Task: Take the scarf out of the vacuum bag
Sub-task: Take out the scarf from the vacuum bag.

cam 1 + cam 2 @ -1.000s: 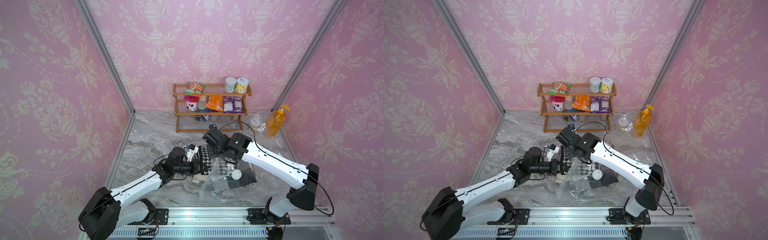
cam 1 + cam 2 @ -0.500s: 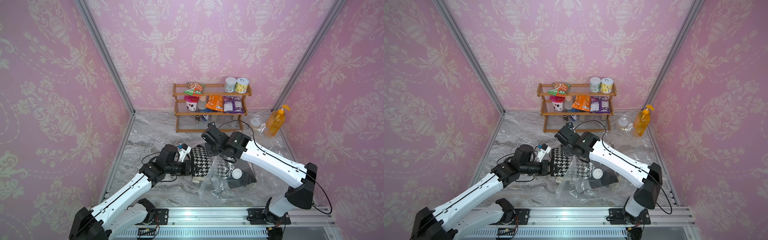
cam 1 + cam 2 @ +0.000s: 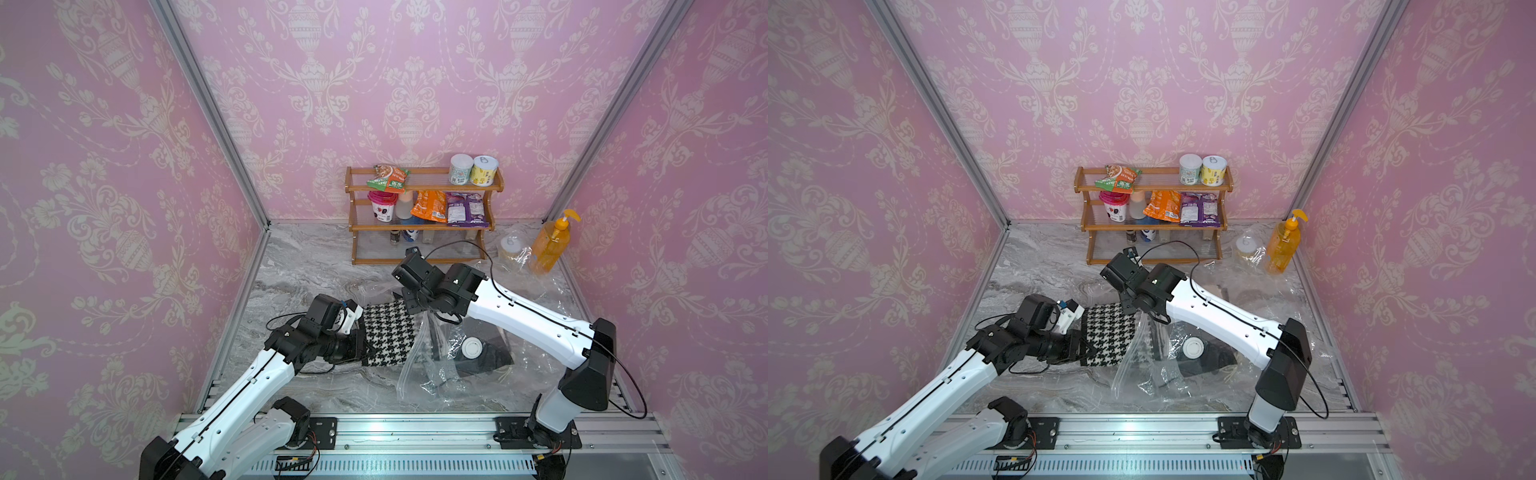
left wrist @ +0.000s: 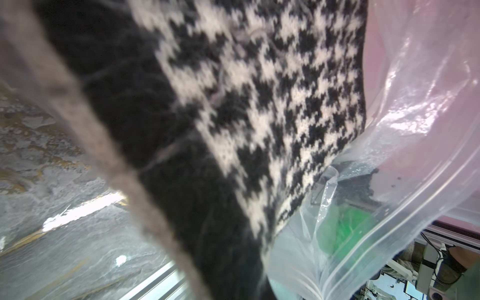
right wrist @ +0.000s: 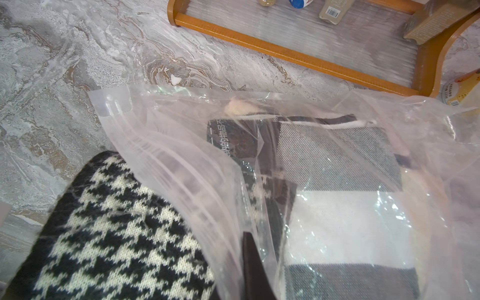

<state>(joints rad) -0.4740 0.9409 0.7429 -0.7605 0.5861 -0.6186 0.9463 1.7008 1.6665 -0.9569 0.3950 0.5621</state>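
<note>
Where the scarf (image 3: 388, 334) lay: mostly out, far end inside the vacuum bag (image 3: 440, 374) mouth.
Left gripper (image 3: 361, 344): clenched on scarf edge, to drag it clear.
Right gripper (image 3: 411, 305): pinched bag rim up, anchoring it.

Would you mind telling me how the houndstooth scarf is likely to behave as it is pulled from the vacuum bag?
Probably floppy: the scarf drapes and folds instead of holding a shape. Its fuzzy knit, loose fibres showing in the left wrist view, may drag on the plastic. The thin, crinkled vacuum bag will likely follow unless restrained.
</note>
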